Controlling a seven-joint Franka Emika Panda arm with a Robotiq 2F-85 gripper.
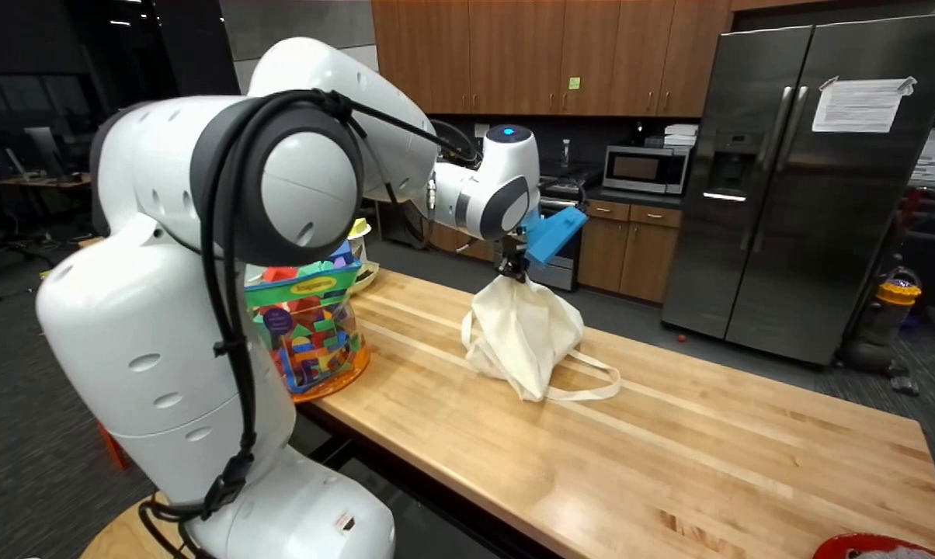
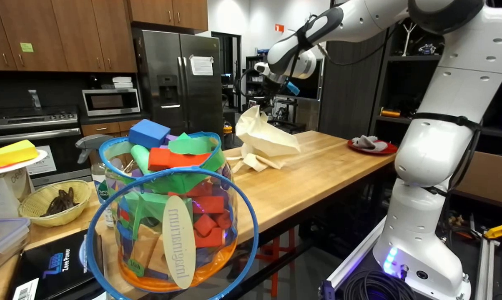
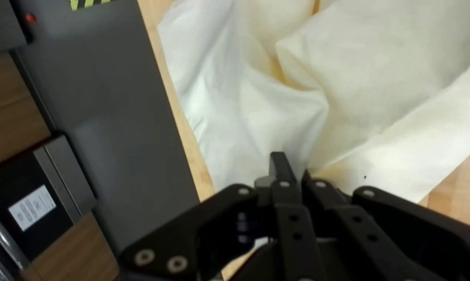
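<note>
Your black two-fingered end effector (image 3: 295, 171) was clamped on a gathered fold of a cream cloth tote bag (image 1: 523, 334), its fingers nearly together with the fabric pinched at their tips. In both exterior views you had the bag hanging tent-like below the wrist, its lower folds touching the pale striped wooden bench (image 1: 669, 458) near the long edge that faced the kitchen. A flat cream strap (image 1: 584, 395) lay in a loop on the wood. In the wrist view, creased cloth spread out ahead of your fingertips, and dark grey floor (image 3: 102, 117) showed just past the bench's edge.

Apart from the bag, at an end of the bench, you had a clear plastic tub (image 1: 304, 292) with an orange base, heaped with red, blue, green and purple blocks (image 2: 178, 160). Near it in an exterior view were a clear spray bottle (image 2: 99, 179) with a grey trigger head, a pale yellow woven basket (image 2: 84, 195) holding dark brown pieces, and a flat black box (image 2: 63, 266) with blue lettering. A yellow wedge (image 2: 11, 154) sat on a round white plate (image 2: 36, 159). Toward the opposite end, a round red plate (image 2: 376, 151) carried a crumpled grey cloth (image 2: 370, 144).
</note>
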